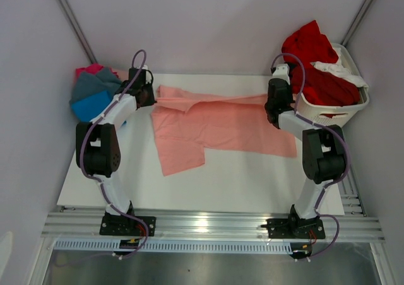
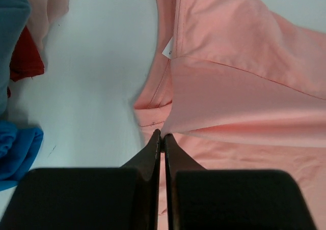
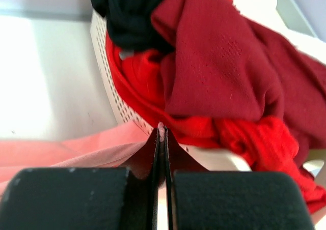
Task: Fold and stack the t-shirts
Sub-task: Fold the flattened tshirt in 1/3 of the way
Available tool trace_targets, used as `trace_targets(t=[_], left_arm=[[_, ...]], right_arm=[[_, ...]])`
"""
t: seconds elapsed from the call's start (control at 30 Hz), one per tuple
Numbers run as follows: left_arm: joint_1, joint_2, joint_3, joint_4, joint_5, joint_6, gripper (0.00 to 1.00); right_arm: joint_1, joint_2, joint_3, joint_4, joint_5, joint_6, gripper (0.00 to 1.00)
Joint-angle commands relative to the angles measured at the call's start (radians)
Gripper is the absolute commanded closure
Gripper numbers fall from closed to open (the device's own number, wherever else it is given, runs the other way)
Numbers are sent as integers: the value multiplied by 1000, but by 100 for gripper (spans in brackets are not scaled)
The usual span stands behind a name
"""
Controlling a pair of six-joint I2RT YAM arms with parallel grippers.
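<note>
**A:** Two grips on one shirt, then?

**B:** Yes. The left gripper [image 2: 162, 134] is pinched tight on a raised fold of the salmon-pink t-shirt [image 1: 221, 130], just beside its collar [image 2: 161, 82] and label [image 2: 168, 49]. The right gripper [image 3: 161, 131] is clamped on a sliver of the same cloth at the opposite end, near the white laundry basket [image 1: 334, 113].

**A:** And where does the shirt lie?

**B:** Spread over the white table [image 1: 252, 184] between the arms. Its far edge is drawn into a ridge from one gripper to the other, and one flap reaches toward the near side.

**A:** How will it handle?

**B:** Light and limp, I'd judge from the creasing. It should sag wherever nothing holds it, and a thin pinch like the right one could slip. Seams and hems look like the firmest places to take hold, with both ends kept level so the fold runs straight.

**A:** What about the others?

**B:** A grey shirt [image 1: 91, 86] and a bright blue shirt [image 1: 91, 106] sit piled at the far left. The red shirts [image 1: 315, 52] are heaped in the basket.
</note>
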Motion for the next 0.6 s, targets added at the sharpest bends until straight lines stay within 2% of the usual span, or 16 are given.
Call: trace_targets(t=[0.0,0.37,0.57], left_arm=[[0,-72,-15,6,-24,-49,99],[0,-121,-64,-26,-90,-95,99],[1,-151,-128,-18,-125,-136,99]], right_arm=[[0,-60,-20,-7,83,28,100],[4,-102,-68,-119,77,155,100],[4,-103,-100,-117,98,191,100]])
